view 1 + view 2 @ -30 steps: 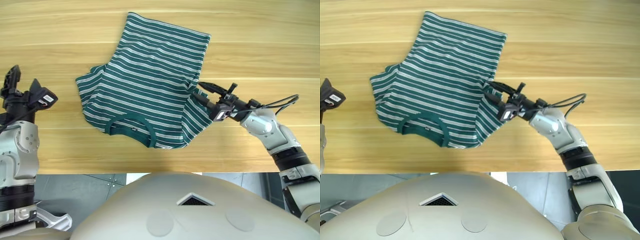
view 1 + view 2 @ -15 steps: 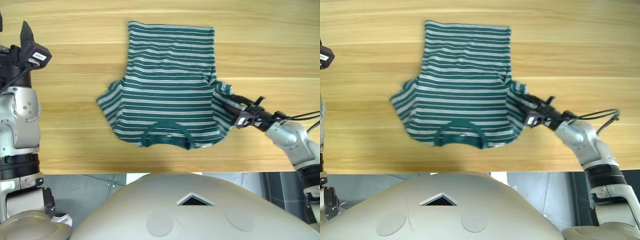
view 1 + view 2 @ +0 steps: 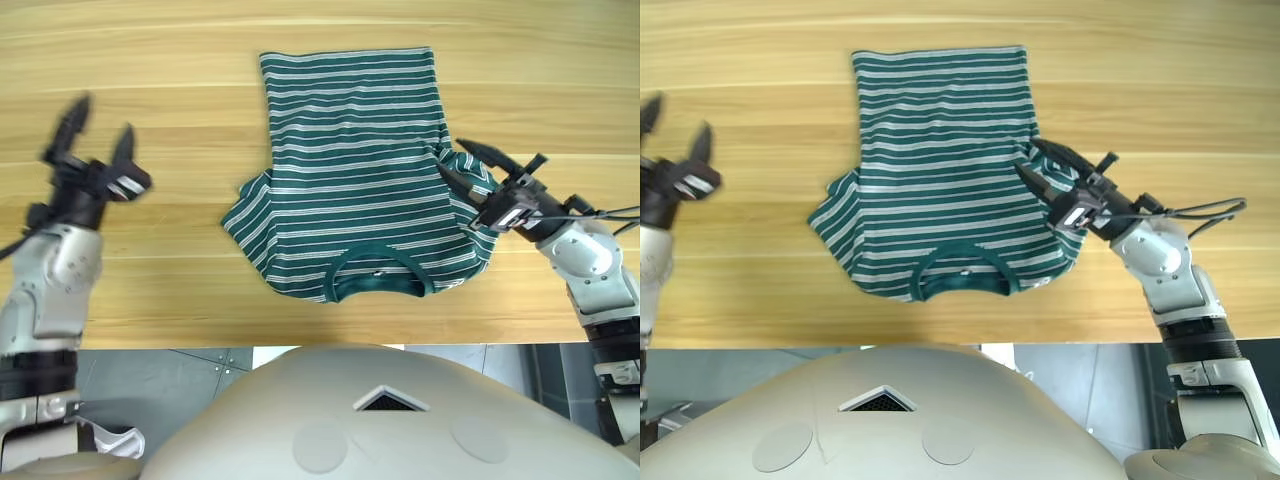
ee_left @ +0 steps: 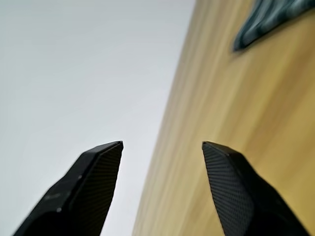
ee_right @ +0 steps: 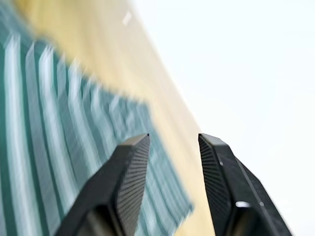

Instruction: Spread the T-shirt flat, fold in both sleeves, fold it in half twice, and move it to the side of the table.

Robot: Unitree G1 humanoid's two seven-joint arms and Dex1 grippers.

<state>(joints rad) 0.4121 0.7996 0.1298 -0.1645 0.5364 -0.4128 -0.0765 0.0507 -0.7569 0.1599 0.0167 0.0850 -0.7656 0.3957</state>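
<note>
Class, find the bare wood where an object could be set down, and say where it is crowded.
Bare wood lies on the wooden table far right, beyond the open right gripper, and far left, between the green-and-white striped T-shirt and the open left gripper. It is crowded at the shirt's right sleeve, where the right gripper hangs.

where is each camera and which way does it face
Left eye: on the head, facing forward and down at the T-shirt on the table; left gripper and right gripper show.
Right eye: beside it, sharing that same scene.
Left wrist: past the open left gripper, along the table.
Right wrist: past the open right gripper, onto the T-shirt.
</note>
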